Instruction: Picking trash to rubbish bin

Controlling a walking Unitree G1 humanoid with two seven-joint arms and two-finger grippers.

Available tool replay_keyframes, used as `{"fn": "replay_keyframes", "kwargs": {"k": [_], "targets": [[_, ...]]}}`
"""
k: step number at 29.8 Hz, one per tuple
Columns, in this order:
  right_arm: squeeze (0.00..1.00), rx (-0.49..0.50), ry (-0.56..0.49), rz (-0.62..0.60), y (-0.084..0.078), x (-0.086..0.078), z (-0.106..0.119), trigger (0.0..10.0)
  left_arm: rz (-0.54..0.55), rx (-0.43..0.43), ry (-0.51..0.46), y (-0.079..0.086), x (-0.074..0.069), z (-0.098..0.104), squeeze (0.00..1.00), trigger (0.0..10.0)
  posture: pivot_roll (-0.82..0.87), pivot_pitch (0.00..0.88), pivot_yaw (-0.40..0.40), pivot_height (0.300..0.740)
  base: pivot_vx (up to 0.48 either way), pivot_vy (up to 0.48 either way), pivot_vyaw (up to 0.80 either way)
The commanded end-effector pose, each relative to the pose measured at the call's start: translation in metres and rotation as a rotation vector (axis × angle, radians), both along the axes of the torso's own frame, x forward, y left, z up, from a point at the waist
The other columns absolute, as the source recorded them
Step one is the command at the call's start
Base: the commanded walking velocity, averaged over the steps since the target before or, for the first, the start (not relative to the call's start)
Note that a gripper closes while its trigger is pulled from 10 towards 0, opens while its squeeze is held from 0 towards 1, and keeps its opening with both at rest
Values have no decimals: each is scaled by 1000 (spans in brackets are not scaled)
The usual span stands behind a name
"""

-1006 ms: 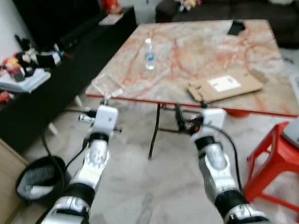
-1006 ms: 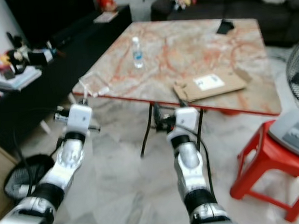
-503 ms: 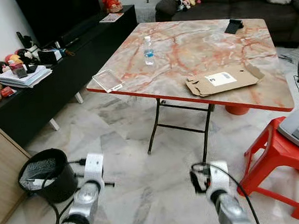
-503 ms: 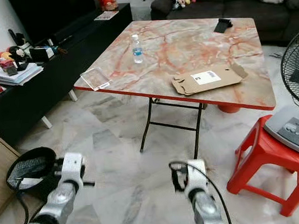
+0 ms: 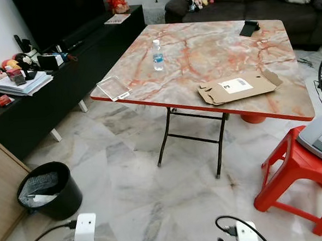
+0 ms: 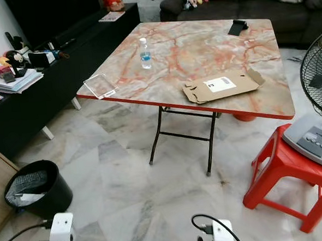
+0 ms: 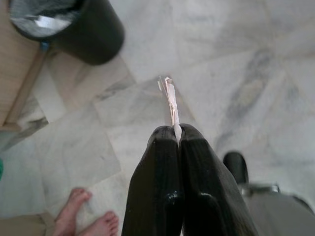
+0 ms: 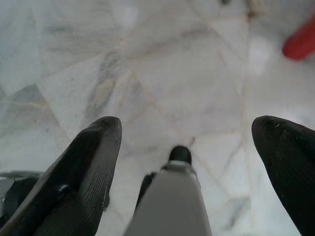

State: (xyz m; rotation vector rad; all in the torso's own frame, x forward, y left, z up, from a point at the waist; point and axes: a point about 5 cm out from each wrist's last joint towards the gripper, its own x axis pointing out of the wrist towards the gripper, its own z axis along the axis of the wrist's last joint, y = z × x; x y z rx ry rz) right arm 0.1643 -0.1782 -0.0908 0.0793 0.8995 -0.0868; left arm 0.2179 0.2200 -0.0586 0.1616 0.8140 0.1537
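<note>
My left hand (image 7: 177, 140) is clamped on a thin wrapper scrap (image 7: 170, 101) above the floor, not yet over the black rubbish bin (image 5: 48, 190), my right hand (image 8: 189, 147) is spread and empty, and the bench (image 5: 201, 58) carries a bottle (image 5: 157, 55), flattened carton (image 5: 238, 87) and clear tray (image 5: 113, 88) yet to bin.

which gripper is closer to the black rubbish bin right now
Left. The left gripper, shut on a thin scrap, hangs well above the floor, short of the rubbish bin. The right gripper, open, hangs farther off, toward the red stool.
</note>
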Motion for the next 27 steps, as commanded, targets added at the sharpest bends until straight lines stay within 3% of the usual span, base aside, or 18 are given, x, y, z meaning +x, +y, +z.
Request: {"fn": "replay_keyframes", "kwargs": {"k": [1, 4, 11, 27], "targets": [[0, -4, -15, -17, 0, 6, 2, 10000, -15, 14, 33, 3, -5, -3, 0, 10000, -86, 6, 78, 740, 0, 0, 800], [0, -3, -38, -11, 2, 16, 7, 10000, -45, 45, 16, 1, 3, 1, 0, 10000, -83, 7, 76, 740, 0, 0, 794], [0, 3, -58, -4, 6, 25, 11, 10000, -49, 57, 7, 0, 5, 3, 0, 10000, -81, 9, 76, 740, 0, 0, 794], [0, -21, -26, 12, 0, 14, 6, 10000, -24, 66, 39, 1, -6, -3, 0, 10000, -84, 16, 59, 740, 0, 0, 794]]}}
